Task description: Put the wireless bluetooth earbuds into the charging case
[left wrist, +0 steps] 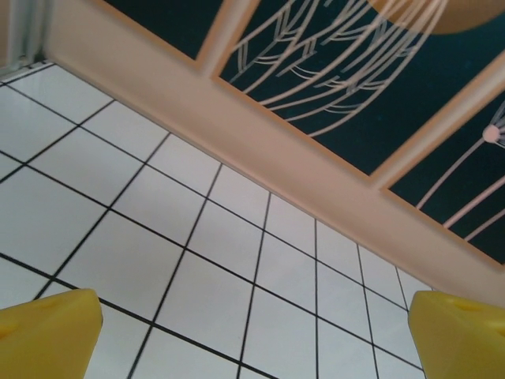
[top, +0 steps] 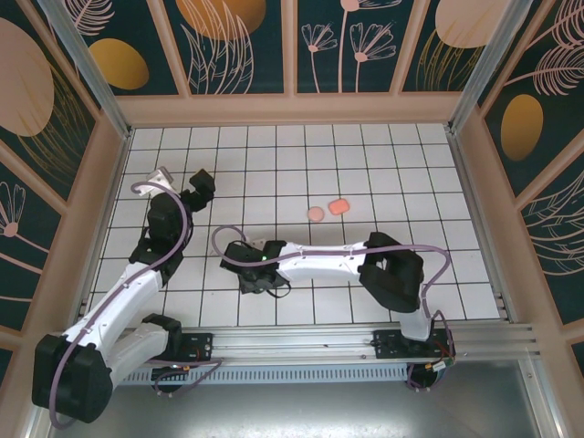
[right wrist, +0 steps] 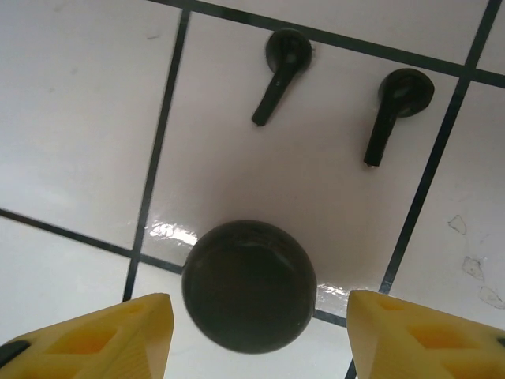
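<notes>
Right gripper (right wrist: 254, 328) is being held half-open astride a black case (right wrist: 248, 280), gripping nothing. Black earbuds (right wrist: 278, 71) are lying beyond, stems pointing toward it.

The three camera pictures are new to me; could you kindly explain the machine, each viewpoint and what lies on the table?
These are two robot arms bolted at the near edge of a tiled table, each ending in a two-finger gripper. The top view looks down on both; the other two come from cameras on the wrists. The left gripper is open, with nothing between its fingers. The right gripper is open too, its yellow fingers either side of a round black case without touching it. Beyond it lie two black earbuds. Mid-table lie two small pink objects, too small to identify. Nothing is held.
</notes>
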